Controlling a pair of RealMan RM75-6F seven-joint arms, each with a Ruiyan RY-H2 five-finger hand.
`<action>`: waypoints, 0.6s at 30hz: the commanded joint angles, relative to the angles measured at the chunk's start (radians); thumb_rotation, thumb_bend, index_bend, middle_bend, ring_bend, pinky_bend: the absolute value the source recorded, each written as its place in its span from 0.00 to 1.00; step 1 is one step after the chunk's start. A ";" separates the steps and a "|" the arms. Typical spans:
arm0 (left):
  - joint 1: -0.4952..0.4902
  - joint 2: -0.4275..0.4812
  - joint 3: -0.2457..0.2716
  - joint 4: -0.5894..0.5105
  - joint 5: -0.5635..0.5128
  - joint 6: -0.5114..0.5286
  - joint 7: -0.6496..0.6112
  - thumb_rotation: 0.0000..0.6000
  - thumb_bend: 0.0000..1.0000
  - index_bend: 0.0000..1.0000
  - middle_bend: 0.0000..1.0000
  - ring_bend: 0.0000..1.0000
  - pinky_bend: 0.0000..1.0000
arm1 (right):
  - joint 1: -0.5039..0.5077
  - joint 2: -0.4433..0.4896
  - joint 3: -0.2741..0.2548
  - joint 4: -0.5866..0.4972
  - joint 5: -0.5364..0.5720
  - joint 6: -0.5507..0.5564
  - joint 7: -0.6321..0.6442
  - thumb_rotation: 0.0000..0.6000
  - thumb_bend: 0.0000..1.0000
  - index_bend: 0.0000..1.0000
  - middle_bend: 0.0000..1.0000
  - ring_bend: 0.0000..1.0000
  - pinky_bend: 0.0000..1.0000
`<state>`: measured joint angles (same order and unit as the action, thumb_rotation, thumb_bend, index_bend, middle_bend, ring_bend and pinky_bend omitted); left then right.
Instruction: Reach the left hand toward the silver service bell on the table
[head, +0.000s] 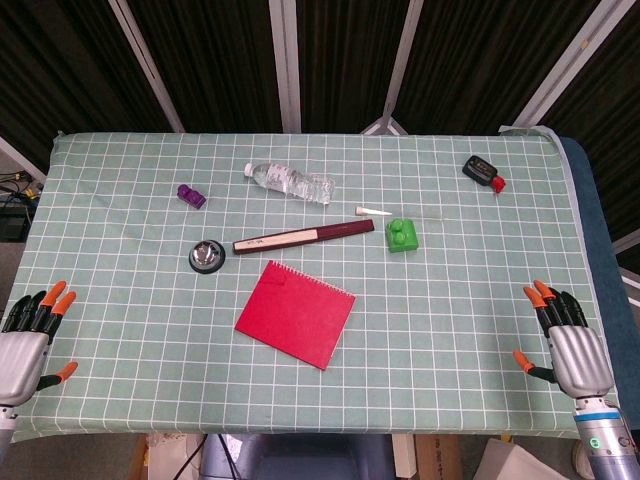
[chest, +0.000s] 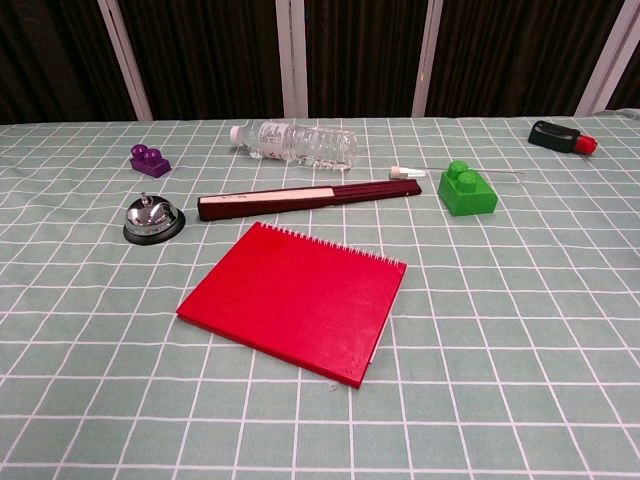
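The silver service bell sits on its black base on the green checked tablecloth, left of centre, just left of a long dark red folded fan. My left hand is held up at the table's near left edge, fingers apart and holding nothing, well short of the bell. At the near right edge my right hand is also held up, open and empty. Neither hand appears in the chest view.
A red spiral notebook lies near the centre. Behind it are the dark red folded fan, a green brick, a clear plastic bottle, a purple brick, a white pen and a black-and-red key fob.
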<state>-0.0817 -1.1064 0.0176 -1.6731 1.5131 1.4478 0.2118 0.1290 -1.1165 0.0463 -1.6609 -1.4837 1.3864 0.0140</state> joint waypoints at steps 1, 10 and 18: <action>-0.001 0.000 0.000 0.000 -0.001 -0.001 0.000 1.00 0.13 0.00 0.00 0.00 0.00 | -0.001 -0.001 0.000 0.002 0.000 0.001 0.002 1.00 0.29 0.00 0.00 0.00 0.00; -0.001 -0.002 0.002 -0.002 0.006 -0.002 0.008 1.00 0.13 0.00 0.00 0.00 0.00 | -0.006 0.001 0.000 0.006 -0.007 0.013 0.015 1.00 0.29 0.00 0.00 0.00 0.00; -0.009 -0.005 0.001 0.001 0.000 -0.019 0.006 1.00 0.13 0.00 0.00 0.00 0.00 | -0.008 0.000 -0.001 0.011 -0.008 0.018 0.010 1.00 0.29 0.00 0.00 0.00 0.00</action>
<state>-0.0901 -1.1108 0.0187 -1.6723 1.5141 1.4295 0.2176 0.1208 -1.1163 0.0454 -1.6502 -1.4921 1.4043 0.0235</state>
